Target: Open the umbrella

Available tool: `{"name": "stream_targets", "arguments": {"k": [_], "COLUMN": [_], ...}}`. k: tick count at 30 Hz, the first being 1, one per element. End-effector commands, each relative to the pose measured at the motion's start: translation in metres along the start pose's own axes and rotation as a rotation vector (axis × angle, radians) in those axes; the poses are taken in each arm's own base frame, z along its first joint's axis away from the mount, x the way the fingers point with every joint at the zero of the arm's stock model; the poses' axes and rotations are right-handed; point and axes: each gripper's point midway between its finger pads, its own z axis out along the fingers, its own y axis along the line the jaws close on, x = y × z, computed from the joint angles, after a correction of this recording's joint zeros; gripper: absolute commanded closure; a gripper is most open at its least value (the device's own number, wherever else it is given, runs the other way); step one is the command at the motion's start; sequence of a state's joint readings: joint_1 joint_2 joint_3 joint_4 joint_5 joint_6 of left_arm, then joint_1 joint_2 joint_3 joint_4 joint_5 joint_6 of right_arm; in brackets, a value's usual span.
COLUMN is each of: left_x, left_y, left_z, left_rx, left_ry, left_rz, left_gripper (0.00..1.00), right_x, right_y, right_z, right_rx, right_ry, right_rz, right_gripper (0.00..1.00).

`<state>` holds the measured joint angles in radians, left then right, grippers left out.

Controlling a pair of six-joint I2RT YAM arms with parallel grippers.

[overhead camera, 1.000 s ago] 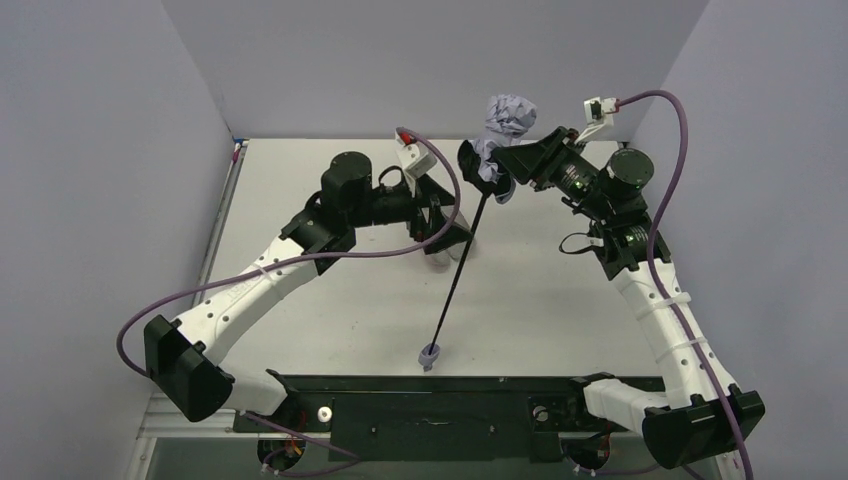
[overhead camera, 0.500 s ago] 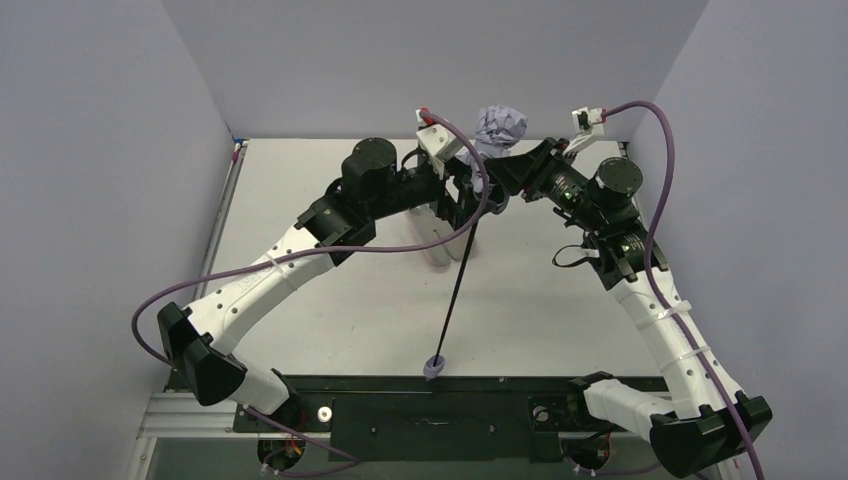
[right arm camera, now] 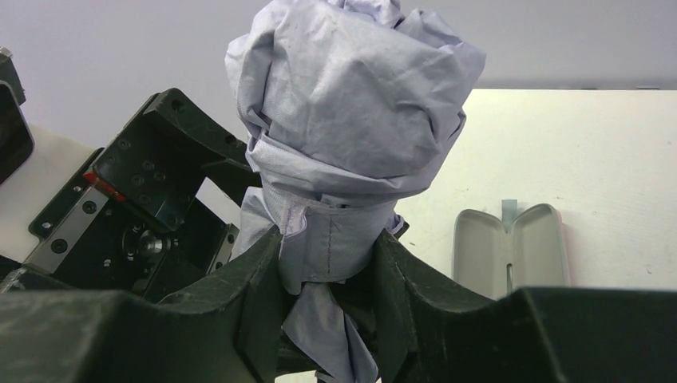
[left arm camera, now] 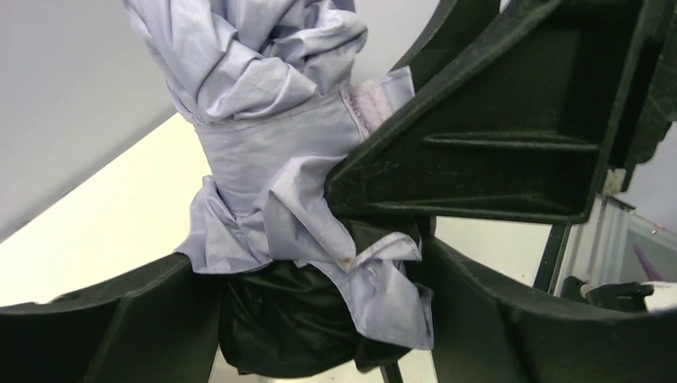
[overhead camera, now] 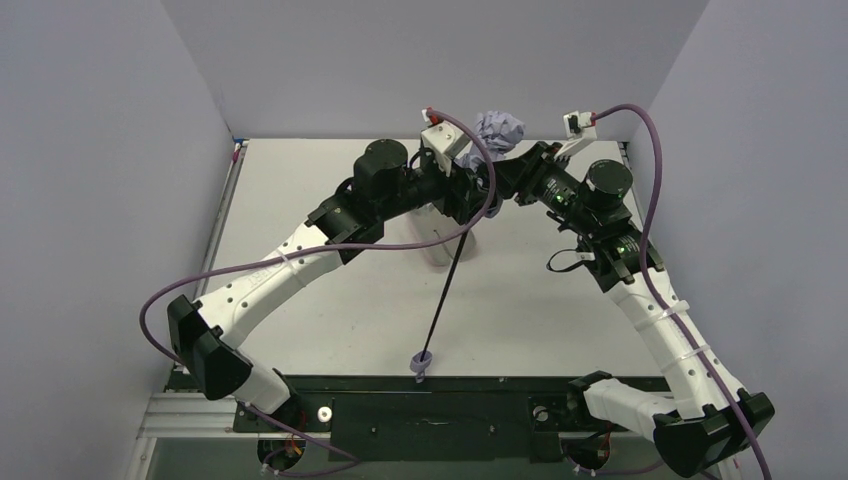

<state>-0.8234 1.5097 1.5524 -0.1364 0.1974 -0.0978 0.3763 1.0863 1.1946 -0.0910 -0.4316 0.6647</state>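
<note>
White tabletop [overhead camera: 330, 300], plain grey walls. Compact folding umbrella of pale lavender-grey fabric [right arm camera: 351, 120] held up over far middle of table, between both wrists. Right gripper [right arm camera: 327, 267] clenched around strapped neck of canopy bundle. Left gripper [left arm camera: 319, 327] straddles lower fabric folds; pinching or loose, cannot tell.

Progress: thin black shaft [overhead camera: 447, 285] drawn out long; canopy furled, crumpled. Spreading canopy remains, probably the main step.

Long axis slanted: canopy end up and far, small lavender handle [overhead camera: 421, 362] down toward arm bases.

Oblong clamshell case, pale grey inside [right arm camera: 511, 251], lies open on table.
</note>
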Motion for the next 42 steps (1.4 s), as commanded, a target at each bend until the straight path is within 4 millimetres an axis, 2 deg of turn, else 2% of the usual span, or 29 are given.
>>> {"name": "stream_targets", "arguments": {"k": [1,2,4,5,6,7,10,11,12,13,15,17,19,20,22,25,31,36,42], "left_x": [0.004,0.006,0.007,0.007,0.008,0.009,0.008,0.008,0.005,0.002,-0.007,-0.013,-0.02,-0.024,-0.025,-0.029,-0.033,-0.03,-0.028], "left_y": [0.007,0.006,0.005,0.005,0.004,0.005,0.004,0.008,0.006,0.012,0.017,0.022,0.024,0.025,0.028,0.03,0.023,0.023,0.013], "left_z": [0.012,0.013,0.014,0.014,0.014,0.014,0.01,0.009,0.006,0.004,-0.002,-0.008,-0.013,-0.016,-0.018,-0.021,-0.024,-0.025,-0.026], "left_rx": [-0.017,-0.011,-0.001,0.005,0.014,0.016,0.042,0.042,0.064,0.063,0.066,0.071,0.072,0.067,0.05,0.034,0.059,0.047,0.057], "left_ry": [-0.013,-0.011,-0.01,-0.01,-0.007,-0.003,-0.011,-0.019,-0.031,-0.05,-0.091,-0.119,-0.139,-0.15,-0.161,-0.175,-0.198,-0.195,-0.196], "left_rz": [-0.014,-0.018,-0.027,-0.029,-0.03,-0.034,-0.062,-0.072,-0.097,-0.107,-0.136,-0.156,-0.16,-0.151,-0.141,-0.161,-0.166,-0.151,-0.096], "left_gripper": [0.32,0.35,0.48,0.59,0.64,0.77,1.0,1.0,1.0,1.0,1.0,1.0,1.0,1.0,1.0,1.0,1.0,1.0,1.0], "right_x": [-0.038,-0.036,-0.035,-0.036,-0.036,-0.037,-0.04,-0.041,-0.044,-0.045,-0.05,-0.054,-0.052,-0.048,-0.046,-0.045,-0.031,-0.019,-0.016], "right_y": [0.059,0.058,0.059,0.06,0.06,0.061,0.063,0.062,0.059,0.058,0.05,0.036,0.024,0.017,0.007,-0.001,0.008,0.01,0.022], "right_z": [-0.012,-0.011,-0.012,-0.013,-0.013,-0.014,-0.016,-0.017,-0.018,-0.02,-0.023,-0.028,-0.032,-0.034,-0.038,-0.039,-0.03,-0.019,-0.008], "right_rx": [-0.189,-0.19,-0.192,-0.194,-0.197,-0.199,-0.203,-0.199,-0.191,-0.186,-0.161,-0.118,-0.072,-0.042,-0.002,0.035,0.028,0.033,-0.005], "right_ry": [-0.116,-0.109,-0.108,-0.11,-0.11,-0.113,-0.122,-0.124,-0.129,-0.132,-0.138,-0.128,-0.1,-0.078,-0.071,-0.088,-0.066,-0.036,-0.021], "right_rz": [-0.041,-0.038,-0.04,-0.042,-0.044,-0.048,-0.06,-0.063,-0.066,-0.067,-0.068,-0.064,-0.062,-0.057,-0.053,-0.052,-0.032,0.016,0.038], "right_gripper": [1.0,1.0,1.0,1.0,1.0,1.0,1.0,0.98,0.88,0.82,0.55,0.41,0.36,0.35,0.4,0.53,0.55,0.65,0.66]}}
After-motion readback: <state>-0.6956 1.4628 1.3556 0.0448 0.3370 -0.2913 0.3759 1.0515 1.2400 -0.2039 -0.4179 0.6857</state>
